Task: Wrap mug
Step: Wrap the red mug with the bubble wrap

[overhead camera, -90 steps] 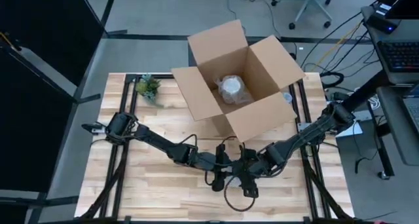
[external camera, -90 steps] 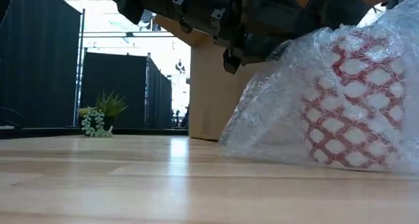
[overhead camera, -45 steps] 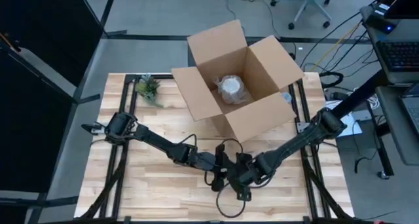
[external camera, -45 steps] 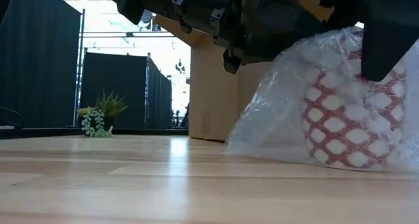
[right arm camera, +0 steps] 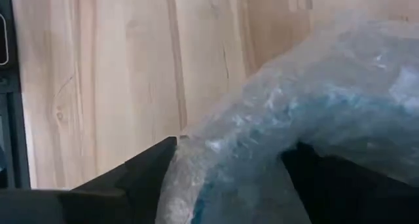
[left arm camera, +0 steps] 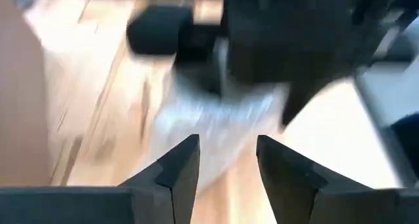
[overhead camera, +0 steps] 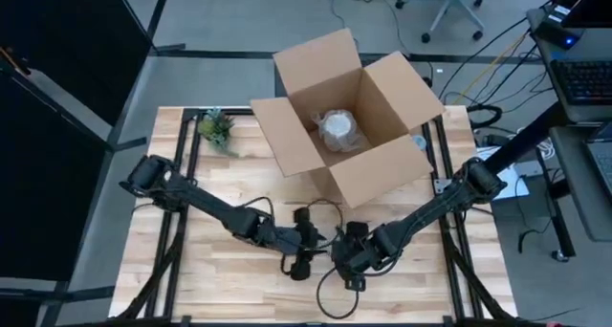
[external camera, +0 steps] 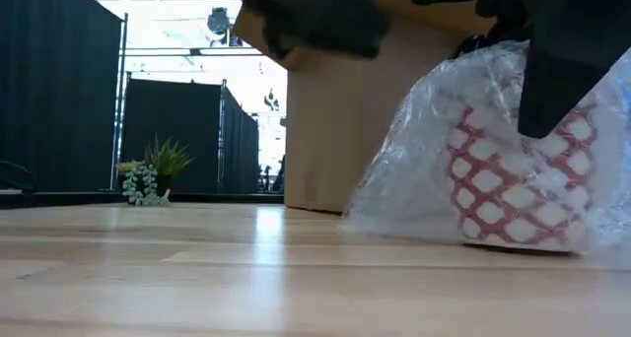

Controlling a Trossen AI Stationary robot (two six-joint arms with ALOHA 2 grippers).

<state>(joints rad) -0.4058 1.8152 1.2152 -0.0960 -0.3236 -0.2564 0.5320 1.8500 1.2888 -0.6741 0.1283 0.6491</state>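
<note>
Mug [external camera: 513, 189] upright in bubble wrap [external camera: 424, 169], right end effector [right arm camera: 229, 178] pinching wrap.

No legible text, labels, brands or numbers in any view; cardboard box [overhead camera: 349, 126] faces plain.
</note>
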